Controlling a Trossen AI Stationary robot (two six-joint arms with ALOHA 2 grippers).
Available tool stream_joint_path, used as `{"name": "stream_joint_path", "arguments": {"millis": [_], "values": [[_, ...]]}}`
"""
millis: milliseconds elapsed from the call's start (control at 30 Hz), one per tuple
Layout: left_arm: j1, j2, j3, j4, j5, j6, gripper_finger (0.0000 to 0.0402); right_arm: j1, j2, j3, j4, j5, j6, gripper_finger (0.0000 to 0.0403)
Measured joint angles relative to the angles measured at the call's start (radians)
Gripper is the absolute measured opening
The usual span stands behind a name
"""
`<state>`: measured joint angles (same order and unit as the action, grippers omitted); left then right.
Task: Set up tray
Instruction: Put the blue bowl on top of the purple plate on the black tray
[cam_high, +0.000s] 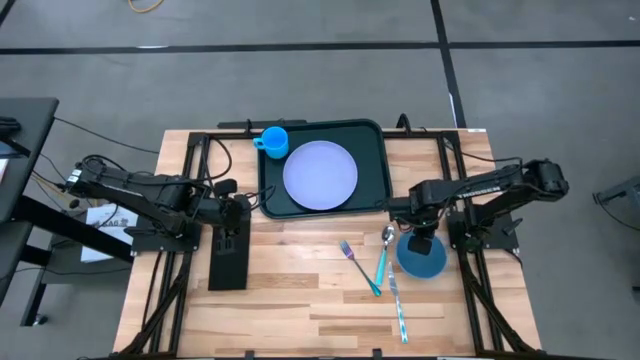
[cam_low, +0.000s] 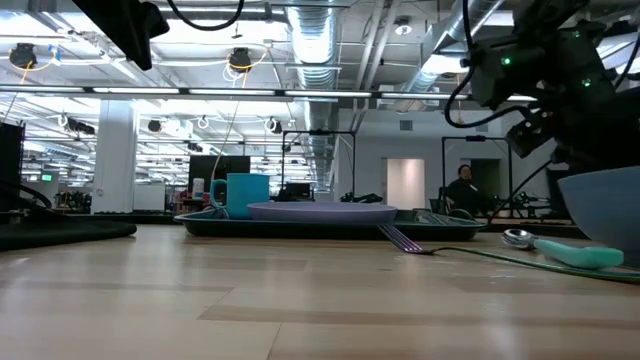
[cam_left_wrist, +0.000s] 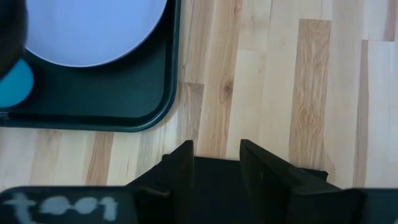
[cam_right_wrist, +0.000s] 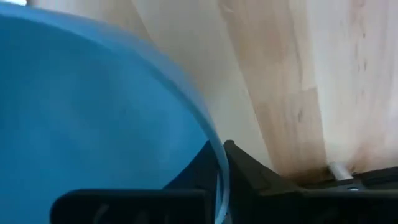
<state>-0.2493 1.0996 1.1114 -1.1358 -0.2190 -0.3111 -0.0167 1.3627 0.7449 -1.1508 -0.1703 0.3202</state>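
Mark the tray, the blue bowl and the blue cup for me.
tray (cam_high: 372, 160): high view, bare floor right of the plate.
blue bowl (cam_high: 412, 262): high view, inner surface, left of the right gripper.
blue cup (cam_high: 275, 141): high view, centre of its open top.

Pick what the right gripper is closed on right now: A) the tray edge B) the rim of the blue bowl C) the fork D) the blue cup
B: the right wrist view shows the right gripper pinching the rim of the blue bowl, and from above it sits over that bowl beside the spoon.
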Motion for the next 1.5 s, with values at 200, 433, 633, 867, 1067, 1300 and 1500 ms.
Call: {"name": "stream_joint_path", "arguments": {"millis": [200, 433, 633, 867, 1067, 1300, 1500], "values": [[0.000, 0.000, 0.000, 0.000, 0.001, 0.000, 0.0119, -0.028, -0.001, 0.106, -0.068, -0.001, -0.005, 0.0003], [0.000, 0.000, 0.000, 0.015, -0.004, 0.000, 0.0119, -0.113, 0.001, 0.358, -0.155, 0.017, -0.039, 0.0001], [0.005, 0.000, 0.000, 0.156, -0.026, 0.078, 0.0119, -0.185, 0.083, 0.590, -0.286, 0.048, -0.029, 0.0001], [0.045, 0.036, 0.001, 0.498, -0.050, 0.431, 0.0119, -0.194, 0.280, 0.814, -0.386, -0.018, -0.182, 0.0001], [0.057, 0.156, 0.001, 0.673, -0.050, 0.766, 0.0119, -0.195, 0.409, 0.970, -0.420, -0.102, -0.293, 0.0000], [0.040, 0.320, 0.004, 0.785, -0.092, 1.048, 0.0119, -0.187, 0.464, 1.060, -0.413, -0.117, -0.348, 0.0000], [0.019, 0.409, 0.004, 0.926, -0.199, 1.291, 0.0119, -0.161, 0.456, 1.058, -0.423, -0.112, -0.356, 0.0000]]}}
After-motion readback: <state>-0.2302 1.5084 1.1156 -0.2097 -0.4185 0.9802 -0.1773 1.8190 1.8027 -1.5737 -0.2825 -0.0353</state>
